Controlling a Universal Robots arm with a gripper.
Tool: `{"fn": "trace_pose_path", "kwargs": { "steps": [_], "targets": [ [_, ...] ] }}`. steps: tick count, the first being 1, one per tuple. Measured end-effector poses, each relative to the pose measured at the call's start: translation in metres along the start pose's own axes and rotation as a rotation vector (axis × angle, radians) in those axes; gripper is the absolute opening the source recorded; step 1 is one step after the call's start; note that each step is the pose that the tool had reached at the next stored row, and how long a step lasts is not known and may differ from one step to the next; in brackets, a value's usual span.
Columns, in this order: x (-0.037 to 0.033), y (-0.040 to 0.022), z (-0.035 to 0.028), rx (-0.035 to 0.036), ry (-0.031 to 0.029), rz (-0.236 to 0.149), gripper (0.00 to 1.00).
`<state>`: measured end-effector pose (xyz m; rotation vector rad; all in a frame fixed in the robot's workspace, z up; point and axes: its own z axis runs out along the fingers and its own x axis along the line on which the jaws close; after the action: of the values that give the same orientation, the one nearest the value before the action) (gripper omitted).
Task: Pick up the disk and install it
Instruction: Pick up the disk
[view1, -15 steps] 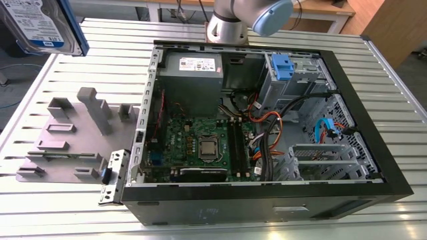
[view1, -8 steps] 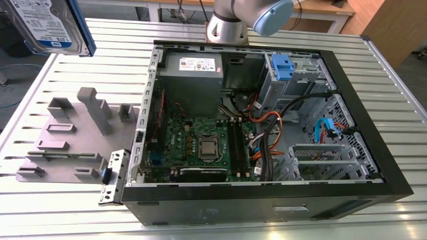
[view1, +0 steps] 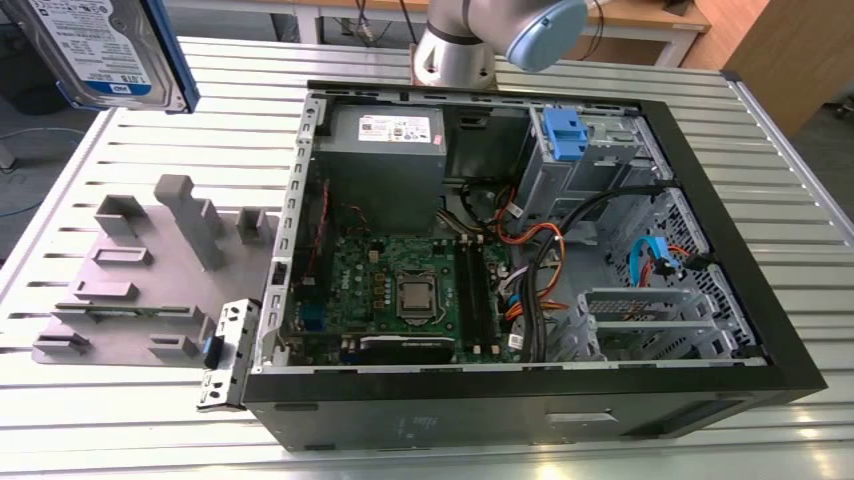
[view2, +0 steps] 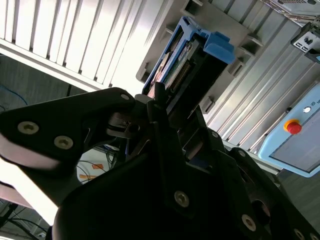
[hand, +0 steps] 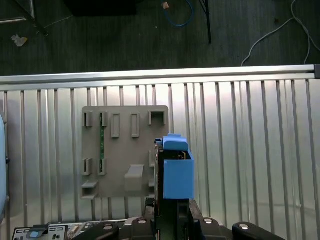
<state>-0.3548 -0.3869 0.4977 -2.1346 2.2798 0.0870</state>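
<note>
The ribbed aluminium surface (view1: 160, 140) carries an open black steel computer case (view1: 747, 300), which lies on its side, probably so that its bays face up for loading. In the exterior view, a flat grey plastic plate (view1: 120, 300) with moulded slots sits at the case's 9 o'clock and is likely a parts stand. The disk (view1: 114, 50), silver metal in a blue plastic frame, hangs in the air at the case's 10 o'clock, clear of the plate. The black claw (view2: 162, 107) is clamped on one end of it.
</note>
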Motion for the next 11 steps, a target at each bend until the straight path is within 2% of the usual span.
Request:
{"fn": "trace_pose_path", "kwargs": {
  "steps": [11],
  "targets": [
    [-0.0001,-0.0022,-0.0001,0.0000,0.0000,0.000,0.35]
  ]
}}
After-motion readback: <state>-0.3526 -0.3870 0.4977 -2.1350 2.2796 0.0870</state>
